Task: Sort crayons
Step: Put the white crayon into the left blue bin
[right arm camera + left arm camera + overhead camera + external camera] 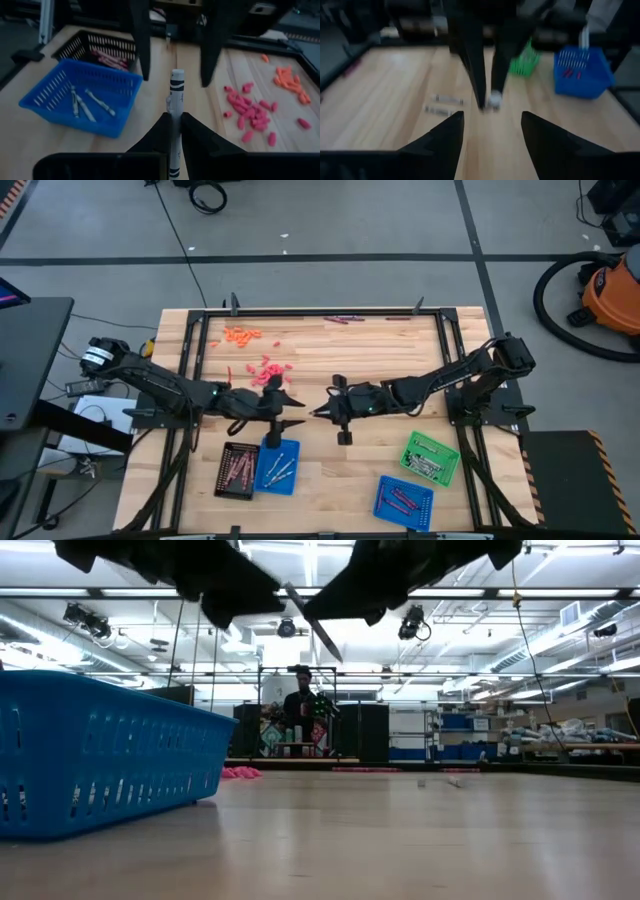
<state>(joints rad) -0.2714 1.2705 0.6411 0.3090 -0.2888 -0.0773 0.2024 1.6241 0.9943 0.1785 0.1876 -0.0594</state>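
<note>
Left arm: your left gripper hangs over mid-tabletop, just above the near-left blue tray. Its fingers stand spread, nothing between them.

Black tray, just left of that blue one: dark reddish crayons lie in it. The blue tray holds silver-grey crayons, a few, lying loose at angles.

Far left of the tabletop: an orange pile, and nearer in a red-pink pile beside the left arm. Short stubs, scattered, many touching. A few dark sticks lie apart at the far edge.

Centre: your right gripper is pinching one silver-grey crayon about mid-length, fingers pressed on its paper wrap. It stands out past the tips toward the left gripper; pale wrapper with dark bands, flat blunt end.

Right side: a green tray with small pale pieces, and a second blue tray with dark reddish sticks, both near right.

Handling, as judgement: expect these to be very light, stiff, but brittle, since wax snaps under a hard squeeze or a sideways lever. Paper wrap gives fair friction; bare wax tips likely slip. Take hold across the wrapped middle, gently. The round body will roll on the wood.
</note>
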